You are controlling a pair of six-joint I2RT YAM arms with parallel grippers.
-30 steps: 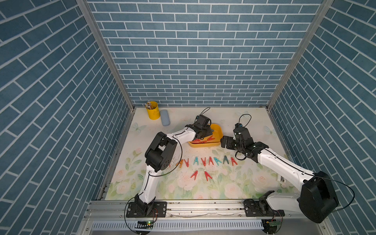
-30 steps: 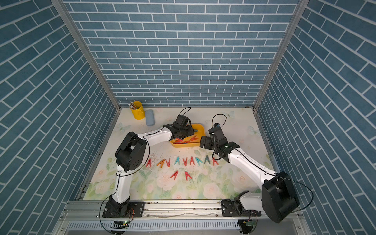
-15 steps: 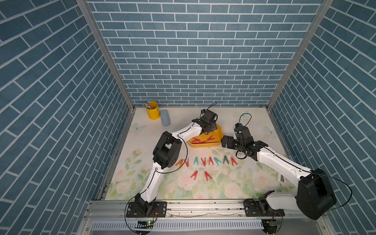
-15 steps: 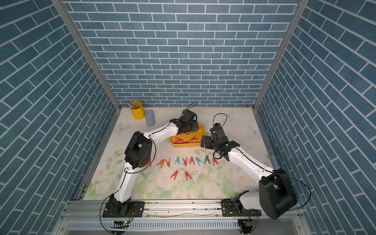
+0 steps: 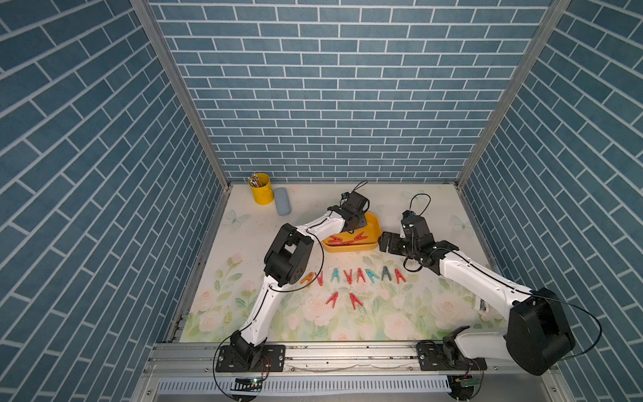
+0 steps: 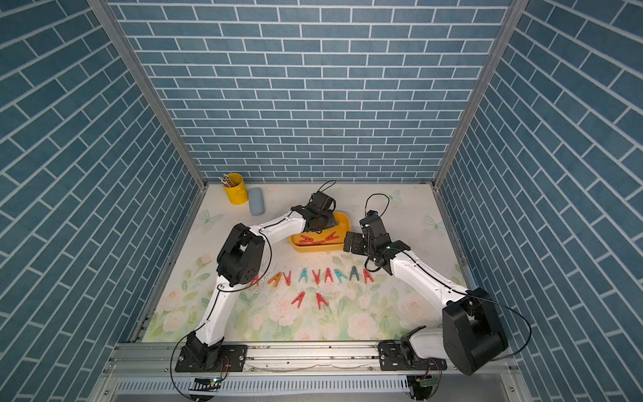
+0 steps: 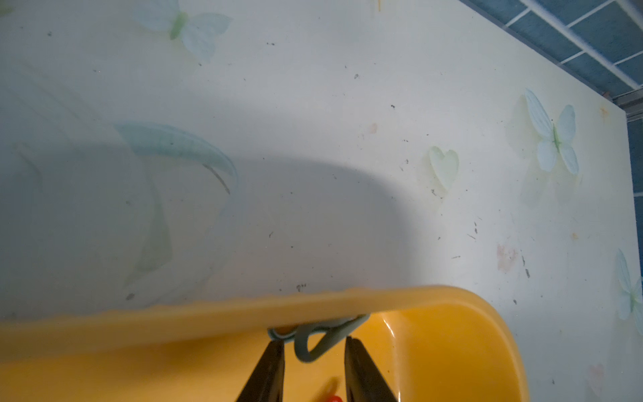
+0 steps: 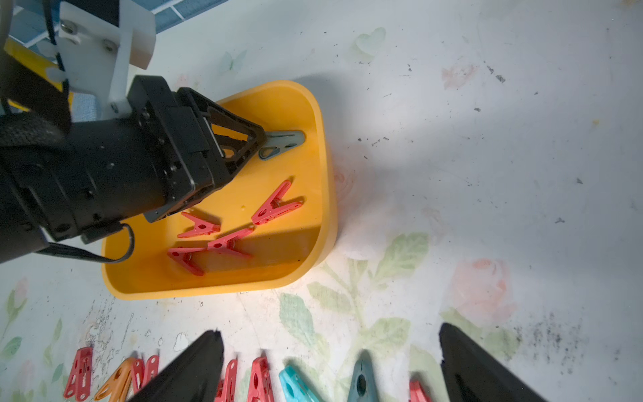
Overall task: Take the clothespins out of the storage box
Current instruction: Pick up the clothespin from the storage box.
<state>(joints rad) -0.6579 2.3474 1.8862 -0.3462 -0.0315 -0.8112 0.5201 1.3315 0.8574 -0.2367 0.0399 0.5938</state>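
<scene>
A: How do the left jaws stand?

B: Narrowed, one fingertip (image 7: 269,365) on each side of a grey-blue clothespin (image 7: 315,339). The left wrist view leaves slivers of gap beside the pin's loop. The right wrist view shows the tips drawn together at the pin's end (image 8: 283,141). Whether they truly pinch it cannot be told.

A: And where does that pin lie?

B: Inside the storage box (image 8: 325,212), against the wall that faces the counter's far edge. The right wrist view shows the other pins in the box: four red clothespins (image 8: 276,205) on the floor, nearer the front wall, apart from the jaws. In both top views the left arm (image 5: 313,226) hides the grasp.

A: The right jaws?

B: Spread wide and holding nothing, hanging just beside the box over a row of clothespins (image 5: 358,275) on the counter (image 5: 435,209). Two more red ones (image 6: 308,300) lie nearer the front edge.

A: Room to move?

B: Open counter runs from the box to the far and right edges. A yellow cup (image 5: 261,189) and a grey case (image 5: 282,206) stand side by side in the far left corner.
</scene>
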